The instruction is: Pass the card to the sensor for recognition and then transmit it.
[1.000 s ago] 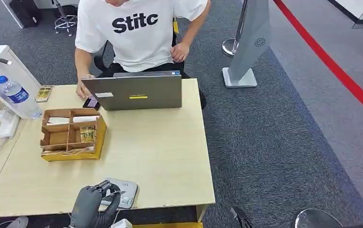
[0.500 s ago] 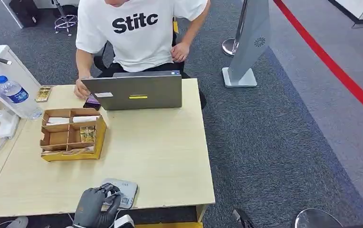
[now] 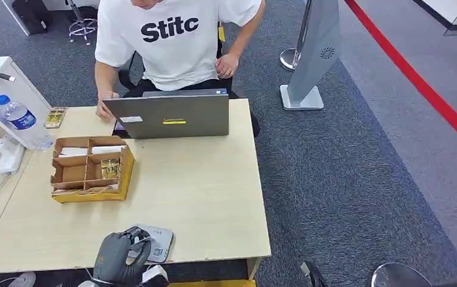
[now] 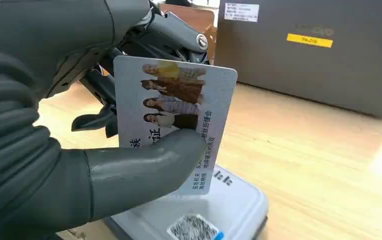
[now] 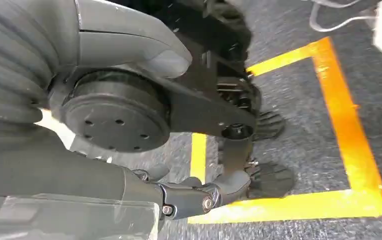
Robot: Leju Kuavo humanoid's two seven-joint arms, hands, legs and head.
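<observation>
Left wrist view: my left hand (image 4: 54,125) is pinching the card (image 4: 174,120) — thumb pressed across its printed face, darker fingers (image 4: 171,35) behind it. Card stands roughly upright, lower edge just above the sensor (image 4: 214,210), a pale grey pad with a QR-style label on top. Can't tell from this angle if card and pad actually touch.

Head view puts the same hand (image 3: 117,257) at the near edge of the table (image 3: 202,197), over the sensor (image 3: 157,242), which sits close to that edge. The card itself is too small to make out there.

Right hand (image 5: 219,185): hanging below table level over grey carpet with a yellow floor marking (image 5: 339,125). Fingers look loosely curled with nothing in them, but the view is cluttered — can't tell the state for certain.

Further out on the table: a cardboard divider box (image 3: 91,169) with compartments, one holding a small yellowish item, another something white. Past it, a grey laptop (image 3: 169,116) with its lid back toward me, yellow sticker on the lid. A person in a white printed T-shirt (image 3: 172,42) sits behind it, one hand (image 3: 103,110) at the laptop's left corner. Water bottle (image 3: 20,119) stands at the far left of the table, beside the white cabinet.
</observation>
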